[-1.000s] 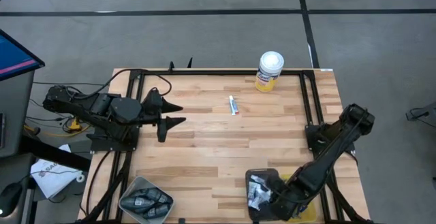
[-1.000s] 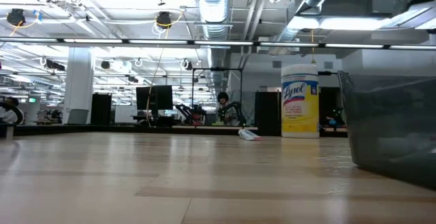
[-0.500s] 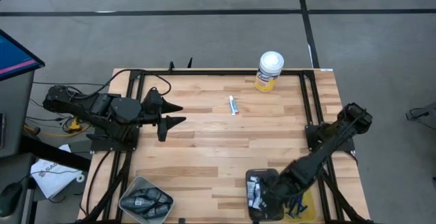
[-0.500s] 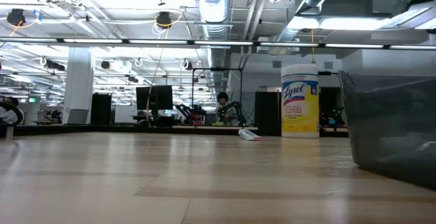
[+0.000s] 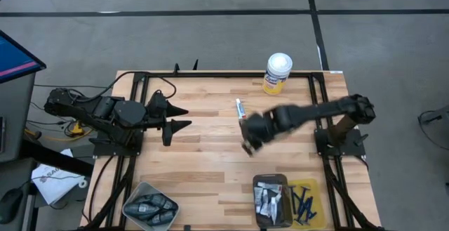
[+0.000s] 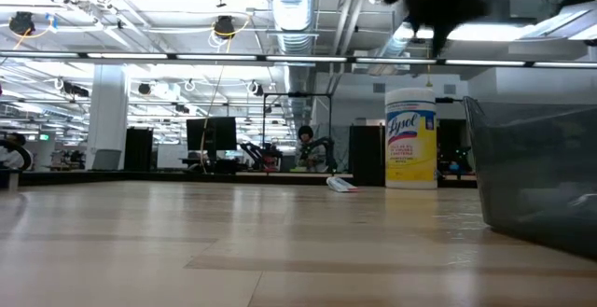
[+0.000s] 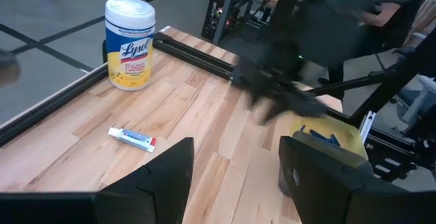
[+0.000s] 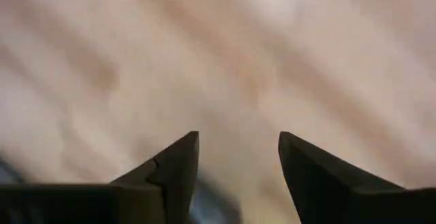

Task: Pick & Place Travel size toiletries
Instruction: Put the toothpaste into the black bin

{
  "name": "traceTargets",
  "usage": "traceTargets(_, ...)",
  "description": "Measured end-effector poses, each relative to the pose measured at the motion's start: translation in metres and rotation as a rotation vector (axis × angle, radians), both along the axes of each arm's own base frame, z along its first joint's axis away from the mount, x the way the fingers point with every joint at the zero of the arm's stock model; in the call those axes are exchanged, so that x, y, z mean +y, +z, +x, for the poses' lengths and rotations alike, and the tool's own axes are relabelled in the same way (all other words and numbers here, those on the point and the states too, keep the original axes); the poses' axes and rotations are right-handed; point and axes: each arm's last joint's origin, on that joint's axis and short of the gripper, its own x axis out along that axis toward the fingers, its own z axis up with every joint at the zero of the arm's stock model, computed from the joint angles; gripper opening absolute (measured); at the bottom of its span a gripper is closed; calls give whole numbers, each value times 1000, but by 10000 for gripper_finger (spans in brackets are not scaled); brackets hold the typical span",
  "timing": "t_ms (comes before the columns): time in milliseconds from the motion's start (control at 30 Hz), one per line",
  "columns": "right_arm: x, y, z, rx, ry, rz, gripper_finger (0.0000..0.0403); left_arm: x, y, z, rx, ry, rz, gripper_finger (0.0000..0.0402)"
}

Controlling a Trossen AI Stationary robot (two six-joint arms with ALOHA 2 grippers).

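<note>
Your right hand is open and empty. The small white tube with blue and red marks lies on the wooden table just beyond it, pointing lengthwise away. Your left hand, also open, is farther off.

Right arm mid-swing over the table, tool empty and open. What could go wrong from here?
1. The right tool is moving fast near the lone white tube; overshooting could knock the tube instead of straddling it.
2. The yellow canister stands just beyond the tube; a long reach might tip it.
3. The tube lies flat on the table, so the open fingers may hit the wood before closing.
The left tool waits, open, at the left edge.
</note>
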Motion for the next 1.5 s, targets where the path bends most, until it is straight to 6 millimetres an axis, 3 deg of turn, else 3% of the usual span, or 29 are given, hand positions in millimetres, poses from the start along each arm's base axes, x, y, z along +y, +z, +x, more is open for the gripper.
traceTargets(133, -54, -4, 12, -59, -103, -87, 209, 0, 0, 0, 0, 0, 0, 213)
traceTargets(333, -122, -11, 24, -162, -255, -114, 272, 0, 0, 0, 0, 0, 0, 213)
traceTargets(500, -153, -34, 40, -165, -304, -123, 303, 0, 0, 0, 2, -1, 1, 213)
traceTargets(800, -176, -115, 67, -4, -319, -102, 306, 0, 0, 0, 3, -1, 2, 213)
traceTargets(1000, -181, -146, 75, 45, -299, -45, 306, 0, 0, 0, 5, -2, 3, 213)
traceTargets(1233, -179, -161, 79, 70, -277, -2, 288, 0, 0, 0, 5, -2, 4, 213)
traceTargets(1500, -179, -164, 77, 90, -278, 13, 195, 0, 0, 0, 4, -2, 4, 213)
